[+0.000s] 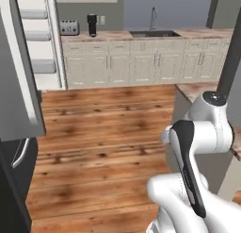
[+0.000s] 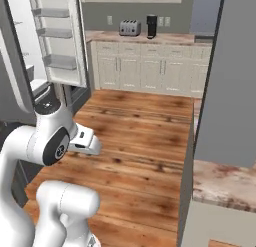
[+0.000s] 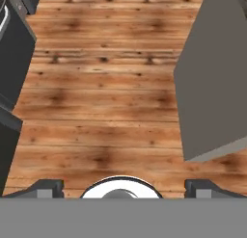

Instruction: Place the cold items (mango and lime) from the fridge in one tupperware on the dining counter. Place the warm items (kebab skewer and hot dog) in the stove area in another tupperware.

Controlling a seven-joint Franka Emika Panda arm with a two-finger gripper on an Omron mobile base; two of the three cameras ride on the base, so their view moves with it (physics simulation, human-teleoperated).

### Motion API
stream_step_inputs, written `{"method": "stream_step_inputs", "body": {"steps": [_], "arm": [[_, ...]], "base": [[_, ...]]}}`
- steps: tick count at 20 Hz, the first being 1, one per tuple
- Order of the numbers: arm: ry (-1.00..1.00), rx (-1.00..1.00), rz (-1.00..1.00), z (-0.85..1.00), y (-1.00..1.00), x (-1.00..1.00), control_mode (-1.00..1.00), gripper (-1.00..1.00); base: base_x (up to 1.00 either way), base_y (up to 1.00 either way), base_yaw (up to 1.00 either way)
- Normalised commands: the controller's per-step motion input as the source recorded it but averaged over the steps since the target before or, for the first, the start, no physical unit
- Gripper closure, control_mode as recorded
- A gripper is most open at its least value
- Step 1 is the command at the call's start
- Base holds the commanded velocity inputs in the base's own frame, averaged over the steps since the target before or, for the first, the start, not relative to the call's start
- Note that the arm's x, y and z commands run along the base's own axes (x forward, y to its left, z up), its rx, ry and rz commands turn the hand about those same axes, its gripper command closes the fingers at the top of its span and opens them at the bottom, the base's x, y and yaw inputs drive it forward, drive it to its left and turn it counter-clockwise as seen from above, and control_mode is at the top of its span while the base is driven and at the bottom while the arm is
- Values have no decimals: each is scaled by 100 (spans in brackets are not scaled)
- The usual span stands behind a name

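Wooden plank flooring (image 3: pixel 106 87) lies directly beneath the hand, warm brown with dark knots. The gripper (image 3: pixel 123 189) points down at it with its two dark finger tips (image 3: pixel 46 188) set far apart at the bottom corners of the hand view; the jaws stand wide open and nothing is between them.

To the hand's right, a grey side panel (image 3: pixel 217 78) of the dining counter (image 2: pixel 222 183) rises beside it; the brown-and-cream marbled top shows in the right base view. No tray can be made out on the visible strip of that top, though little of it is in frame.

To the hand's left stands the fridge (image 2: pixel 20 56), grey outside and white inside, its door (image 2: pixel 57 38) swung open. Three grey door bins (image 2: pixel 60 61) are counted on it; their contents cannot be judged from this angle. One long curved pale handle (image 1: pixel 21 152) shows on the dark lower front.

Ahead of the hand, well apart across the floor, runs a marbled counter over cream cabinets (image 1: pixel 141 62). It carries one toaster (image 1: pixel 69 27), one black coffee maker (image 1: pixel 92 24) and one sink with a tap (image 1: pixel 153 31).
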Motion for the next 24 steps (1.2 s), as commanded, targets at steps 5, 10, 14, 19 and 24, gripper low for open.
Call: {"method": "stream_step_inputs", "body": {"steps": [5, 10, 14, 19, 24], "arm": [[0, 0, 0, 0, 0, 0, 100, -100], [0, 0, 0, 0, 0, 0, 100, -100], [0, 0, 0, 0, 0, 0, 100, -100], [0, 0, 0, 0, 0, 0, 100, -100], [0, 0, 0, 0, 0, 0, 100, -100]], "base": [[100, 15, -2], [99, 11, 6], [100, 4, 20], [94, 1, 35], [61, 2, 43]]}}
